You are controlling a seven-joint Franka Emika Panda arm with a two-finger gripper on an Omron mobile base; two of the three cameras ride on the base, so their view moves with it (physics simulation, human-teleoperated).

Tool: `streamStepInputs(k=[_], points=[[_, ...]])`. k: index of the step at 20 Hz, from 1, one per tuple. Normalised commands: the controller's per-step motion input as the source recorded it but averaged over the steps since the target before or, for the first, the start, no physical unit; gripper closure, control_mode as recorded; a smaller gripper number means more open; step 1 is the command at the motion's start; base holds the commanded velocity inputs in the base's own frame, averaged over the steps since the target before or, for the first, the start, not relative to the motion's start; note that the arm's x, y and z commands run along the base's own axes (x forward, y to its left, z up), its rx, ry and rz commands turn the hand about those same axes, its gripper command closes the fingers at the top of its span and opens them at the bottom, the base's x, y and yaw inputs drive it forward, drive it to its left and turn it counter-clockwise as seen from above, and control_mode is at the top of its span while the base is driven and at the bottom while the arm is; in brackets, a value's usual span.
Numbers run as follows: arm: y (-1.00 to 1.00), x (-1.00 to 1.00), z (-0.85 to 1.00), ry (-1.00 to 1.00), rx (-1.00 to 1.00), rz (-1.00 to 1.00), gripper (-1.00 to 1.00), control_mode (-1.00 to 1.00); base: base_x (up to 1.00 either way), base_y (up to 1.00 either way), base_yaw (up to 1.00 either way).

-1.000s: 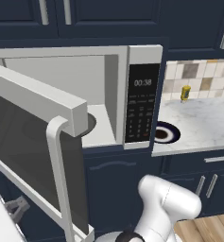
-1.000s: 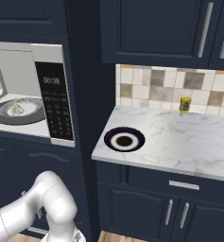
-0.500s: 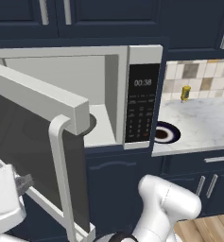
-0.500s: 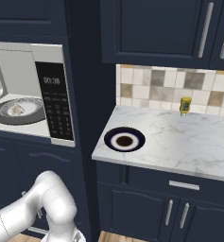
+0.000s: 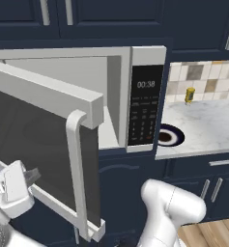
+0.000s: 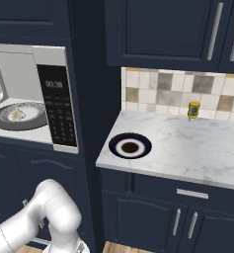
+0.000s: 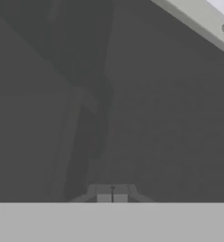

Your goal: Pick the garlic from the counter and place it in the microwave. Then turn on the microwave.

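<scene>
With the garlic (image 6: 16,115) already on the microwave (image 5: 144,103) turntable, the door (image 5: 36,144) swings stiffly and light; push its glass low down, where the gripper (image 7: 112,195), fingers together, sits close.

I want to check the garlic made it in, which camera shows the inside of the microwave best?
The right base view: the microwave cavity is open to it, with a pale lump on the turntable. The left base view has the open door blocking the cavity floor. The hand view faces dark door glass.
</scene>
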Motion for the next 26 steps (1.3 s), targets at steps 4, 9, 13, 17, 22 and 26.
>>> streamStepInputs(k=[4, 9, 13, 17, 22, 26], points=[[0.0, 0.62, -0.22, 0.0, 0.0, 0.15, 1.0, -1.0, 0.0, 0.0, 0.0], [0.0, 0.82, -0.17, 0.01, 0.0, 0.2, 1.0, -1.0, 0.0, 0.0, 0.0], [0.0, 0.97, -0.16, 0.04, 0.0, 0.31, 1.0, -1.0, 0.0, 0.0, 0.0], [0.0, 0.88, -0.17, 0.06, 0.0, 0.35, 1.0, -1.0, 0.0, 0.0, 0.0], [0.0, 0.8, -0.15, 0.06, 0.0, 0.36, 1.0, -1.0, 0.0, 0.0, 0.0], [0.0, 0.59, -0.13, 0.04, 0.0, 0.34, 1.0, -1.0, 0.0, 0.0, 0.0]])
